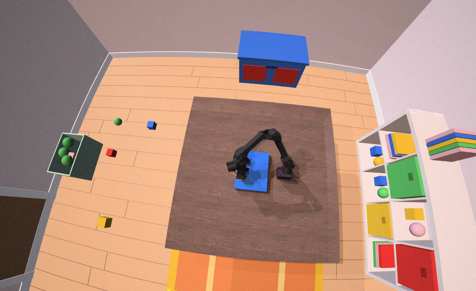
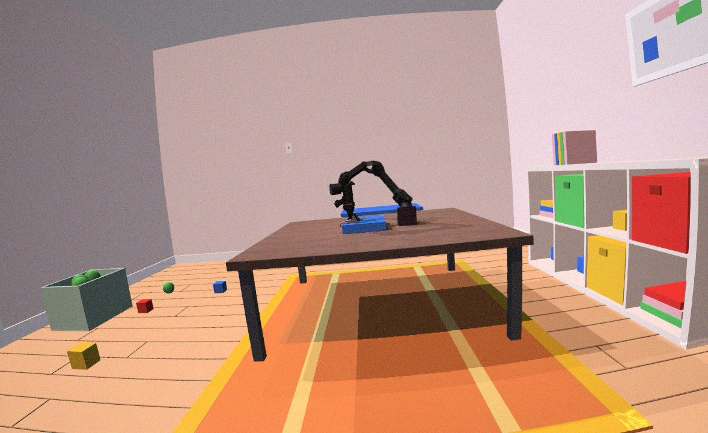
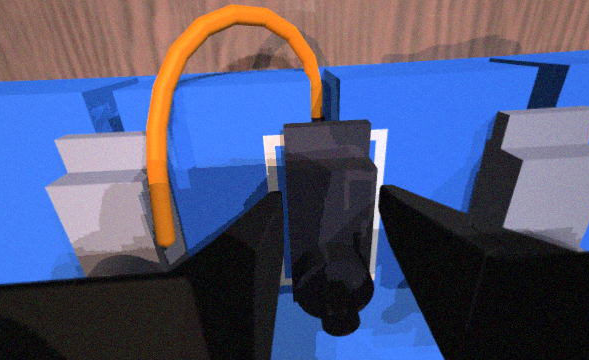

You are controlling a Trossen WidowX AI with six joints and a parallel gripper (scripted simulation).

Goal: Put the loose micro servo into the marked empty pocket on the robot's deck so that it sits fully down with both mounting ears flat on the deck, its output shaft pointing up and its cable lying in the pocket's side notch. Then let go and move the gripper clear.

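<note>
Wrist camera: the black box-shaped micro servo (image 3: 329,210) is seen between the two fingers of the black parallel-jaw gripper (image 1: 241,177) (image 2: 351,218) (image 3: 330,199), one finger to its left and one to its right. A thin gap shows at each tip, so the fingers are judged to be slightly open and the grip released, with little room to spare. The servo's long axis is run from near to far in this view, across the line along which the fingers open, so the long flanks are faced by them. The round output shaft (image 3: 340,320) is at the near end, apparently turned upward.

The servo is placed over the pocket's white rectangular outline (image 3: 381,137) on the blue slab-like deck (image 1: 258,180) (image 2: 364,227) (image 3: 224,115). Whether both ears are flat cannot be told. The orange cable (image 1: 234,173) (image 2: 341,222) (image 3: 160,100) is led from the far end, close beside the narrow side notch (image 3: 332,95), and looped leftward to the grey block-shaped servo (image 3: 104,215); whether it is bedded in the notch is not clear.

For the next move, the fingers should be spread a little more to left and right, then raised straight up along the flanks. If a sideways drift were made, the servo could be dragged or tilted, and the cable loop could be caught by the left finger.
</note>
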